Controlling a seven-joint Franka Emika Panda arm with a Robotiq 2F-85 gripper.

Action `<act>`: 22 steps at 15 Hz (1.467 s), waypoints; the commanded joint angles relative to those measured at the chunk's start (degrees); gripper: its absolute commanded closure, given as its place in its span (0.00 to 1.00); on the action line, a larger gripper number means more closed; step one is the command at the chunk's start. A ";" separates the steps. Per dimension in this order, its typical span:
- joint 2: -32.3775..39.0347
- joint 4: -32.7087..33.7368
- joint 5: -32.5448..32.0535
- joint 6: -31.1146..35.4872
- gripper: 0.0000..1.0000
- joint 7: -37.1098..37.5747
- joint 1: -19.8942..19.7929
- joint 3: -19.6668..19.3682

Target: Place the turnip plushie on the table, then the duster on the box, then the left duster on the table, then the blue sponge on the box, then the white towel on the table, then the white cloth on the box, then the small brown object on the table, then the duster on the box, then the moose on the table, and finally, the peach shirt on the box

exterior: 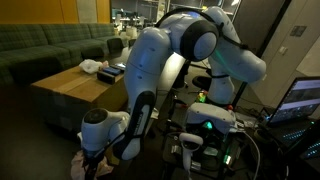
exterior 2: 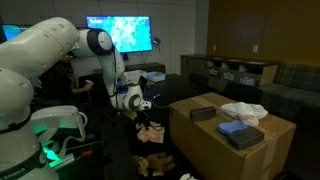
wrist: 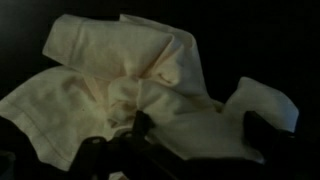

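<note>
- Our end effector [wrist: 197, 128] stood open, fingers wide apart and holding nothing, poised just over the peach shirt [wrist: 130, 80].
- The shirt lay crumpled on a dark surface [wrist: 30, 30] in the wrist view.
- In an exterior view the box [exterior 2: 200, 150] carried a white cloth [exterior 2: 243, 110] and a blue sponge [exterior 2: 240, 133], both lying well apart from the end effector.

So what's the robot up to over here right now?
The robot arm hangs low with its gripper open over a crumpled peach garment lying on a dark surface. It is gripping nothing yet. On the cardboard box nearby lie a white cloth and a blue item.
</note>
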 commanded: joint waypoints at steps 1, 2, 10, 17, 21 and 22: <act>3.78 3.05 1.21 0.72 0.00 -0.12 4.02 -4.47; 4.54 3.52 1.25 0.78 0.00 0.17 4.93 -5.62; 3.91 2.91 1.94 -0.37 0.49 -1.22 5.39 -6.44; -4.23 -4.22 0.29 -2.90 0.97 -8.65 1.01 -1.67; -12.48 -10.16 -0.39 -8.58 0.94 -12.54 -2.06 1.46; -14.83 -11.71 -0.61 -9.90 0.94 -12.96 -2.65 1.94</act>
